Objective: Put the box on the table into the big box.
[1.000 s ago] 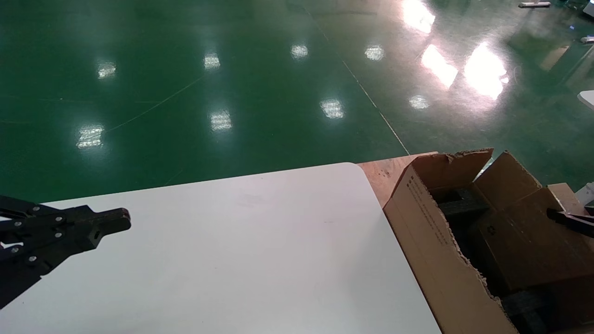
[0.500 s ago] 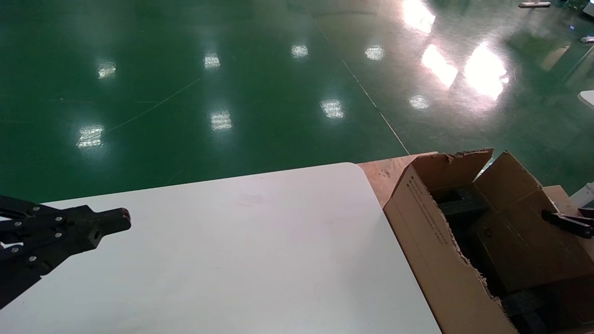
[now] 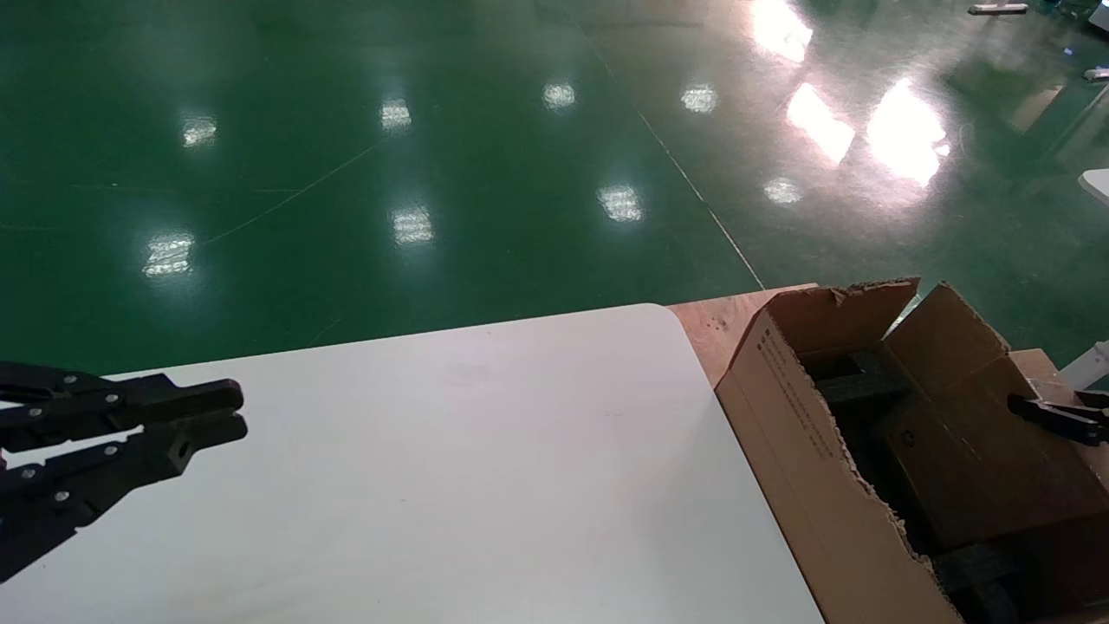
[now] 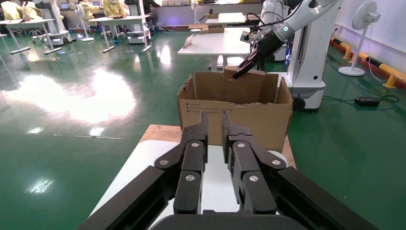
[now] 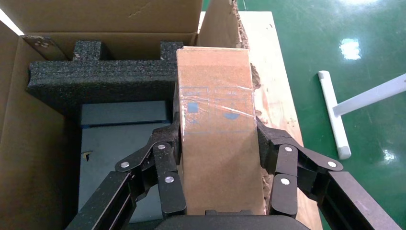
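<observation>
The box [image 5: 218,129] is between the two fingers of the right claw [image 5: 218,143], which is closed on its long sides: one black finger [image 5: 165,165] presses one side and the other finger presses the opposite side. The box is a long brown cardboard block with a band of clear shiny tape across it and some faint blue print under the tape. It is over the open top of the big box [image 5: 28,143], near the torn wall on the robot's right side. Whether it touches anything below, I cannot tell.

Inside the big box there is black foam [image 5: 95,76] along the far wall and a flat grey-blue item [image 5: 122,143] beside the held box. In the head view the big box [image 3: 806,451] stands on a wooden board [image 3: 719,325] just beside the rounded corner of the white surface [image 3: 450,485]. The right claw [image 3: 1053,418] enters from the right edge of that view, above the carton, with the box [image 3: 970,451] below it.

The left claw [image 3: 232,412] hangs high over the left part of the surface, well apart from the big box, and points toward it. Its fingers [image 4: 194,158] stand close together with only a narrow gap, and they hold nothing. Behind the surface is a green glossy floor [image 3: 433,156].
</observation>
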Robot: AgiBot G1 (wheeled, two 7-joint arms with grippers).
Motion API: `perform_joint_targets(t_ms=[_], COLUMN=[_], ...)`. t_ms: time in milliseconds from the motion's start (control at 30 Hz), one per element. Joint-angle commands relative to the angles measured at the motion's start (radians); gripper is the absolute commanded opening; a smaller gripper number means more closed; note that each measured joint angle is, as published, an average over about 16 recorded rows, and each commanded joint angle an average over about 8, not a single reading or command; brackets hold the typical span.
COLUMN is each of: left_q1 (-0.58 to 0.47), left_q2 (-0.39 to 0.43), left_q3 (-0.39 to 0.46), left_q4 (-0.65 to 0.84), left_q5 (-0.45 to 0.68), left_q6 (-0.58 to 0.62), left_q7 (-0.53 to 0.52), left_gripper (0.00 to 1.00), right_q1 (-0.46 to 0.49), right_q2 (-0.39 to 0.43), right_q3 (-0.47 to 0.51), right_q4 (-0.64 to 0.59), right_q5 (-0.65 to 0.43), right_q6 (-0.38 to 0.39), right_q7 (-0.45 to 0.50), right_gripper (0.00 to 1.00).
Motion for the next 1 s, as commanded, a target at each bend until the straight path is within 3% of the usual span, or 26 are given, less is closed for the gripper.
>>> perform_joint_targets(t_ms=[33,733,1000], left_q1=[0.000,0.000,0.000], left_q2=[0.000,0.000,0.000], left_q3=[0.000,0.000,0.000], left_q4=[0.000,0.000,0.000], left_q5=[0.000,0.000,0.000], left_q6=[0.000,0.000,0.000], left_q7=[0.000,0.000,0.000], left_gripper=[1.00,1.00,1.00], right_q1=[0.001,0.020,0.085], right_q2=[0.001,0.005,-0.001], right_q3=[0.000,0.004,0.041], right_q4=[-0.001,0.003,-0.016], right_q5=[-0.002,-0.020,-0.046], right_q6=[0.000,-0.004,-0.050], right_q7=[0.001,0.002,-0.050], right_gripper=[1.00,1.00,1.00])
